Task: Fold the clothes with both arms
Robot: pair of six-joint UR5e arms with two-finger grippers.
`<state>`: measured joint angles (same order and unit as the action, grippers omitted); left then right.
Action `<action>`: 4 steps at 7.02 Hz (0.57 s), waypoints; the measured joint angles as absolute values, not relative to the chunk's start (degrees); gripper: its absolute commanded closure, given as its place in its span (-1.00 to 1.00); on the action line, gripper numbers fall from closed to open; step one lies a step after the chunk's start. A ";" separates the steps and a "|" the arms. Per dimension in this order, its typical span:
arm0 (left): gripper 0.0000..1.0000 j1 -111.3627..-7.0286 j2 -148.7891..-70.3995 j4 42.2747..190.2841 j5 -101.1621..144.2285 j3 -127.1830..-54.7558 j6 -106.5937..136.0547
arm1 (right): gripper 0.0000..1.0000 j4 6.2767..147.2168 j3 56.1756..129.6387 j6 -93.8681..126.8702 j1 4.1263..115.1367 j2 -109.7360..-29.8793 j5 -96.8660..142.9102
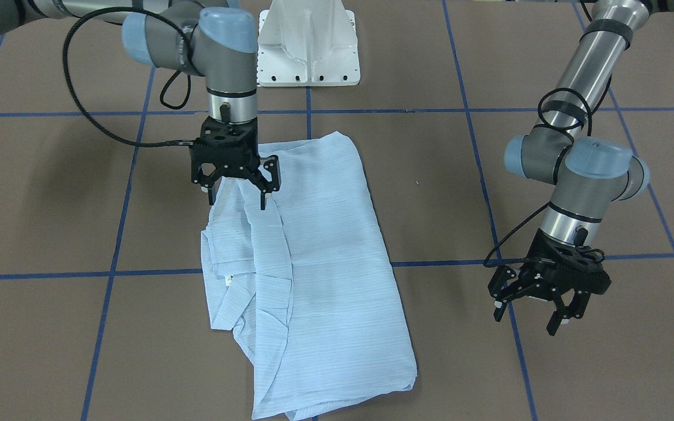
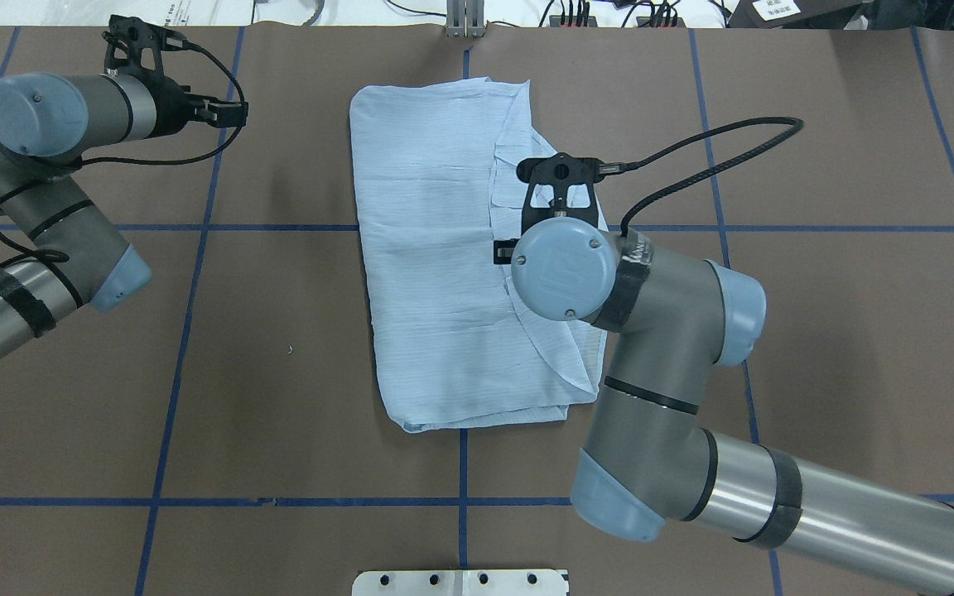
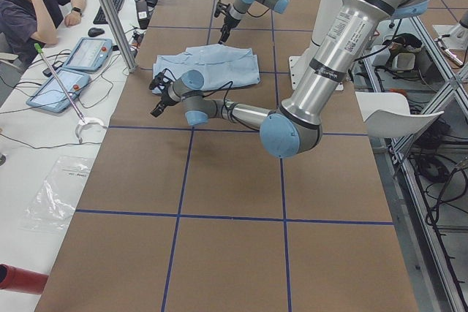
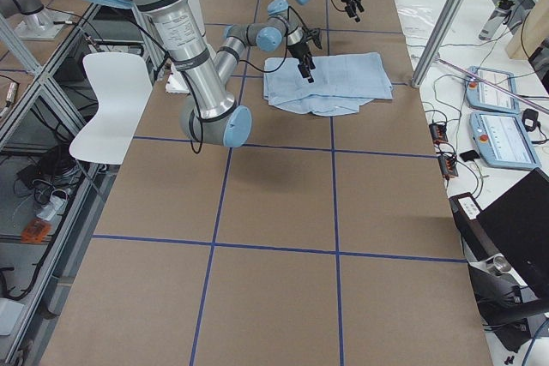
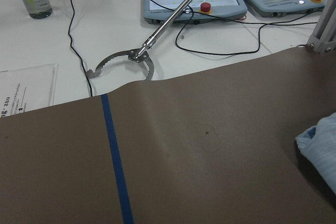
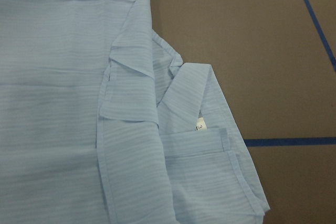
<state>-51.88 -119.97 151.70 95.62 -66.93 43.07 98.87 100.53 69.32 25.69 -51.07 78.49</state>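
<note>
Front cam: shirt (image 1: 325, 245) lies folded lengthwise mid-table (image 1: 50, 204), one long edge rumpled. R gripper (image 1: 237, 197) points down over that edge near the robot, fingers wide, nothing btwn them; can't tell if the tips touch cloth. L gripper (image 1: 527, 318) is well apart from the shirt, over bare table, fingers wide, empty.
Overhead: R wrist hides its own fingers.
Side cams: grippers too small for me to judge.
L wrist cam: shirt corner at right edge, blue tape line (image 5: 115, 156) on the table.
R wrist cam: cloth folds, small white label (image 6: 200, 125).
</note>
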 measured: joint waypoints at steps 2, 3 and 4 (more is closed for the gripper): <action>-1.00 -51.76 -119.95 151.70 95.57 -66.86 43.07 | -1.00 103.02 93.44 60.04 24.27 -46.84 78.26; -1.00 -51.72 -119.86 151.70 95.55 -66.83 43.07 | -1.00 103.43 89.23 57.25 23.98 -44.72 77.56; -1.00 -51.70 -119.77 151.70 95.54 -66.81 43.07 | -1.00 103.57 85.85 55.27 23.77 -43.19 76.43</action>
<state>-51.70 -119.77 151.70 95.54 -66.81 43.07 103.57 85.85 55.27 23.77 -43.19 76.43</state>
